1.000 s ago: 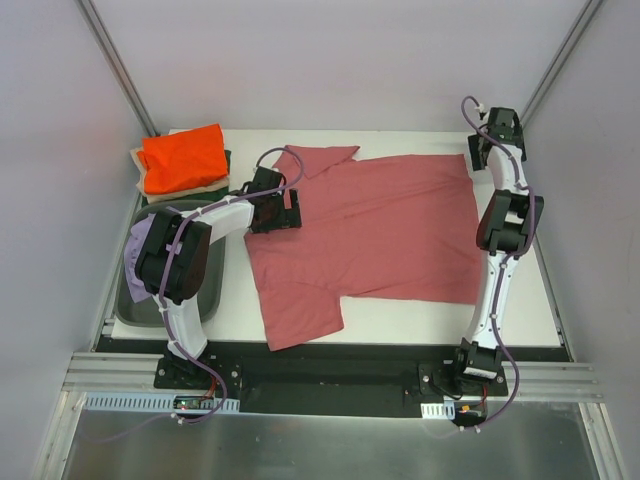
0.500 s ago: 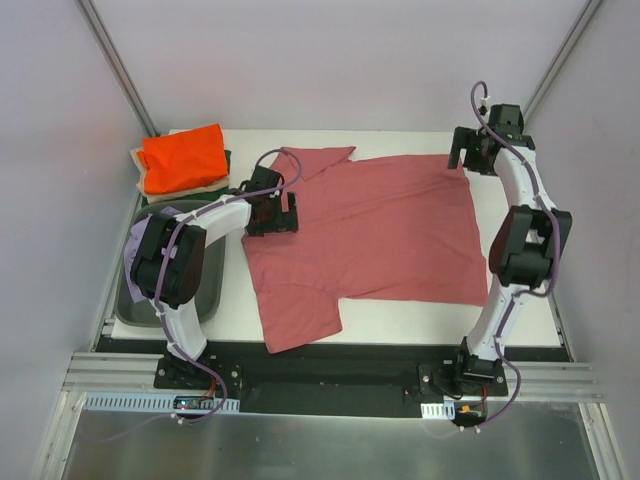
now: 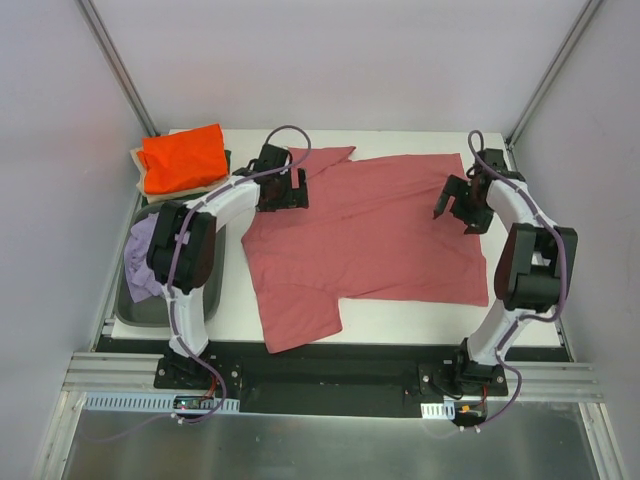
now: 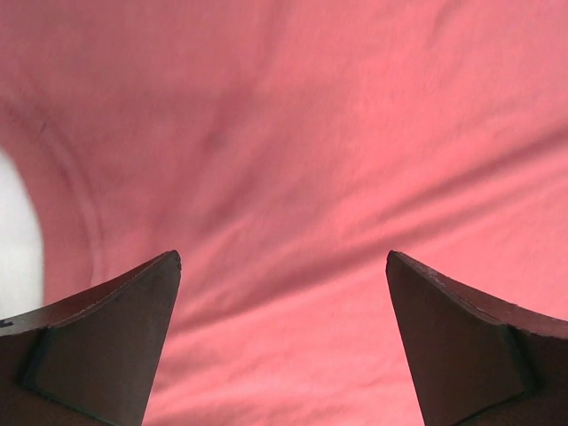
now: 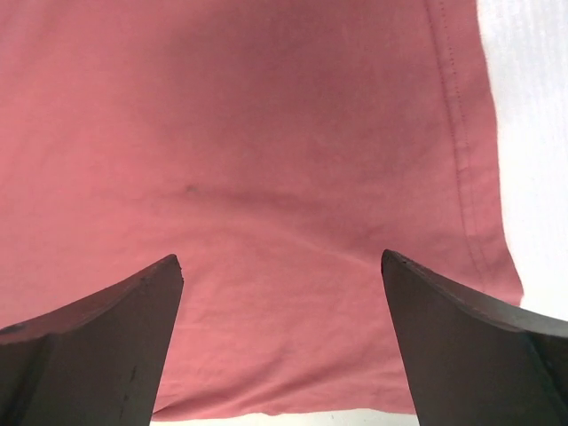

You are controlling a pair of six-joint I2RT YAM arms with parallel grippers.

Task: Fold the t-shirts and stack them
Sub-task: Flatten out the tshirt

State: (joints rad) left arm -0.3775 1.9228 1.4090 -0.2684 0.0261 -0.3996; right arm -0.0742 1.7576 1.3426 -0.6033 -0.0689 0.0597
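The dusty rose-red t-shirt lies spread flat on the white table, collar to the left, hem to the right. My left gripper is open above the shirt's far left shoulder; its wrist view shows cloth between the spread jaws. My right gripper is open above the shirt's far right part near the hem; cloth fills its view, with the hem edge at right. The orange t-shirt tops a stack over beige and dark green ones. The lavender t-shirt lies in the bin.
The grey plastic bin stands on the left end of the table beside the left arm. The folded stack sits at the far left corner. Bare white table shows in front of the shirt and along the right edge.
My right gripper came from the far right corner down and left over the shirt's right part. My left gripper moved further away, from the collar side up to the far shoulder.
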